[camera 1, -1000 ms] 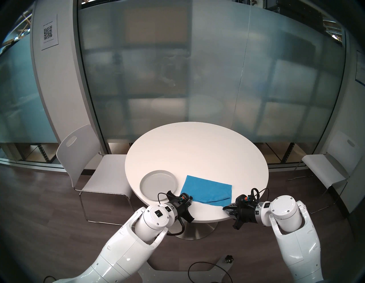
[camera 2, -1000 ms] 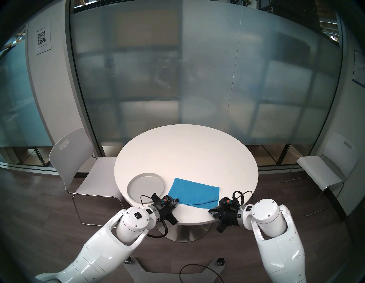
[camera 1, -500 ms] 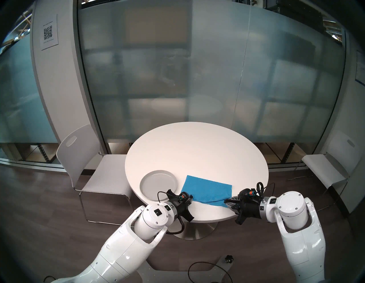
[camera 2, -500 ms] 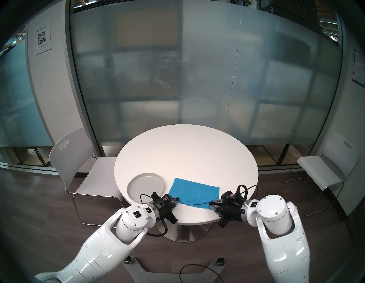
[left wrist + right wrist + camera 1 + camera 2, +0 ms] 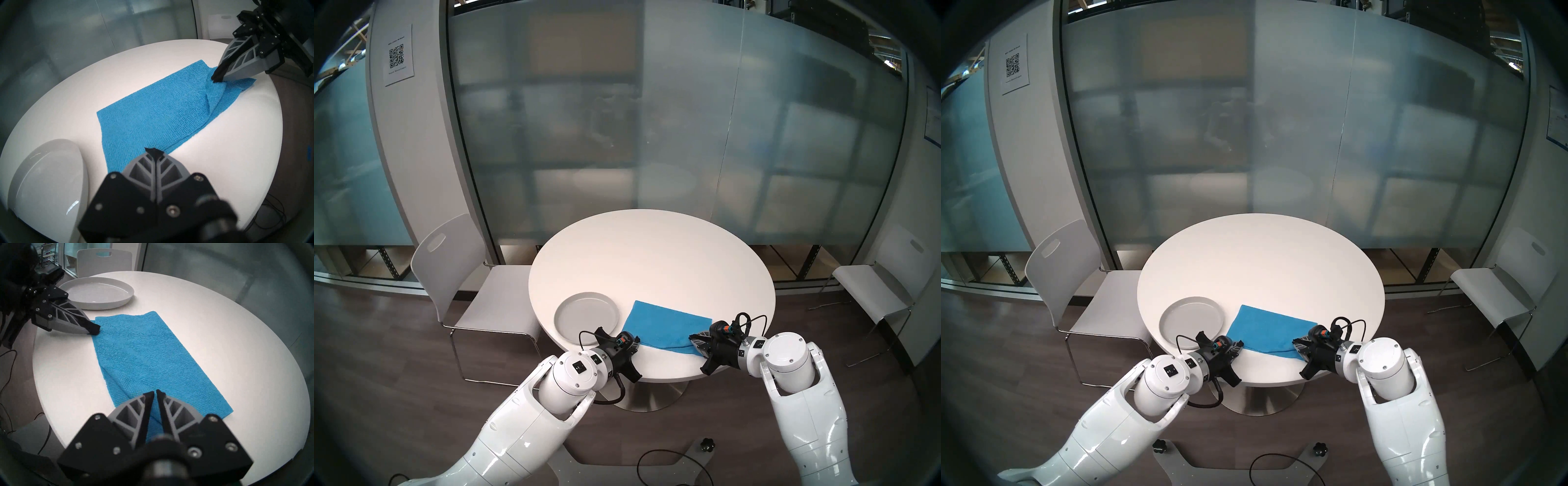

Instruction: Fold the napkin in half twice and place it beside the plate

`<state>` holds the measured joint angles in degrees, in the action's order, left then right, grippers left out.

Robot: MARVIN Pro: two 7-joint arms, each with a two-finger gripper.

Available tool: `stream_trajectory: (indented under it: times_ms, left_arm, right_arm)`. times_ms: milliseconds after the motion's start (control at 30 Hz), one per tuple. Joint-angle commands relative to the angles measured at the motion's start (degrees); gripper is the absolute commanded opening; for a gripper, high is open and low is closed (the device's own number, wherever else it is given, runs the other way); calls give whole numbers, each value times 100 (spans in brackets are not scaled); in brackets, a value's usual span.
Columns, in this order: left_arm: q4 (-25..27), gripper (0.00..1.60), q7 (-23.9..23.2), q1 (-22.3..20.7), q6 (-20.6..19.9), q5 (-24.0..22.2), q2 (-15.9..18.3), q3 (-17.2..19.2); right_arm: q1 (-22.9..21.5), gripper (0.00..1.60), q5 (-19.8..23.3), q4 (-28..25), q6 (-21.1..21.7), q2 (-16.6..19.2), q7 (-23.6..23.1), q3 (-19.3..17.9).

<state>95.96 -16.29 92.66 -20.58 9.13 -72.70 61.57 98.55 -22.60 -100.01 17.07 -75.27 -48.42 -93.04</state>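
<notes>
The blue napkin (image 5: 667, 327) lies on the round white table (image 5: 653, 258) as a folded rectangle, just right of the pale plate (image 5: 585, 317). My left gripper (image 5: 637, 340) is shut at the napkin's near left corner, low on the table, and seems to pinch the edge there. In the right wrist view, my right gripper (image 5: 155, 391) is shut on a raised fold at the napkin's (image 5: 144, 353) near right end, with blue cloth between its fingers. The left wrist view shows that fold lifted under the right gripper (image 5: 215, 78), and the plate (image 5: 47, 178) at lower left.
White chairs stand left (image 5: 466, 271) and right (image 5: 873, 288) of the table. A frosted glass wall runs behind it. The plate sits near the table's front left edge. A black cable (image 5: 670, 465) loops on the floor by my base.
My right gripper moved up and left onto the napkin, drawing its near right corner inward into a raised fold. The left gripper shifted slightly back and left, still at its corner.
</notes>
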Motion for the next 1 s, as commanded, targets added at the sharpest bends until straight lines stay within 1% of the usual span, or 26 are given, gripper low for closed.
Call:
stream_trajectory:
  times_ms: [0, 200, 433, 633, 667, 767, 967]
  left_arm:
    - [150, 0, 17, -30, -1, -8, -55, -6]
    - [161, 0, 42, -38, -34, -34, -64, 53]
    - [225, 0, 56, -12, -59, -176, 14, 298]
    - [244, 0, 46, 6, -131, -245, 74, 417]
    - [220, 0, 17, 10, -243, -338, 36, 479]
    - [153, 0, 52, 1, -264, -387, 20, 543]
    - [31, 0, -35, -80, -663, -680, -162, 703]
  right_arm:
    - [-213, 70, 45, 118, -127, -82, 88, 14]
    - [-189, 69, 59, 208, -147, -33, 42, 5]
    - [-162, 68, 57, 227, -149, -6, 20, 12]
    - [-179, 67, 54, 257, -139, 12, -29, 20]
    - [-179, 67, 52, 259, -142, 12, -31, 19]
    - [-180, 67, 50, 266, -150, 13, -42, 17]
    - [-180, 67, 58, 283, -168, 13, -63, 11]
